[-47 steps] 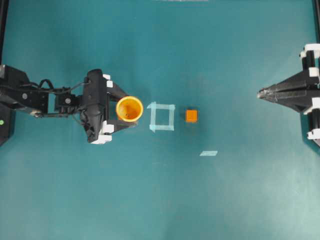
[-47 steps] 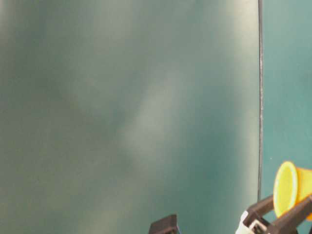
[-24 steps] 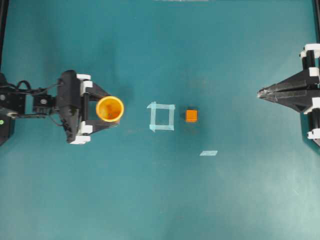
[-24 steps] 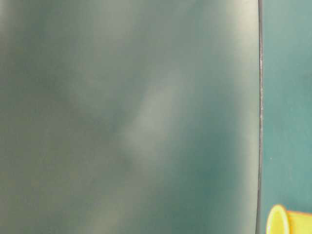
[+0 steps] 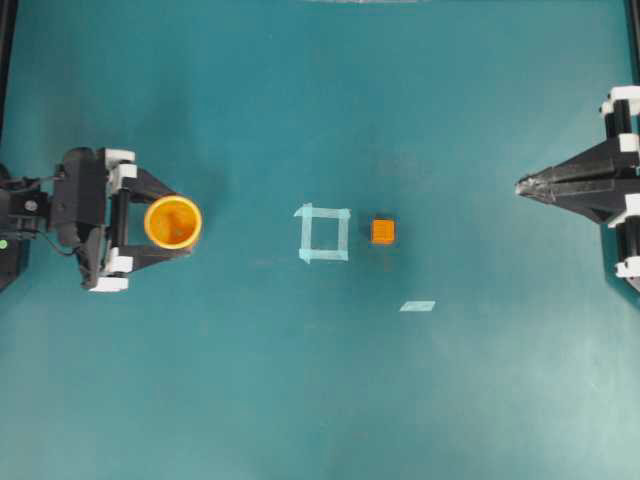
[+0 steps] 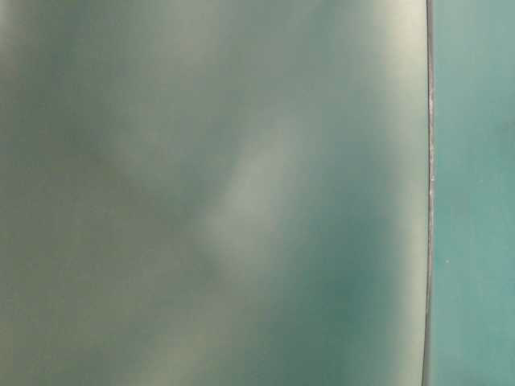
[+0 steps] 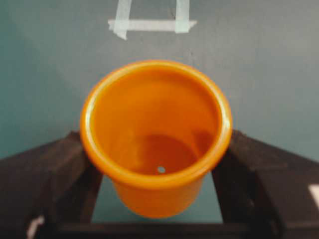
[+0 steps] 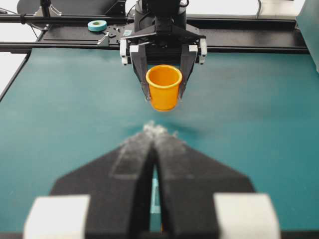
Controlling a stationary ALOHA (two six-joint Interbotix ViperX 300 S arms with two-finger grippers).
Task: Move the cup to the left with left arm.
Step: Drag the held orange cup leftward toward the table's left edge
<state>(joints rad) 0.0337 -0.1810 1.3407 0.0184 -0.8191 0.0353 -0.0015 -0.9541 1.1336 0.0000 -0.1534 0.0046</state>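
Cup (image 5: 173, 221) sits upright, clamped between the fingers of the left pincer (image 5: 172, 222), apparently clear of the surface (image 5: 320, 400) for carrying leftward, well away from the right pincer (image 5: 522, 186), whose fingers are together.
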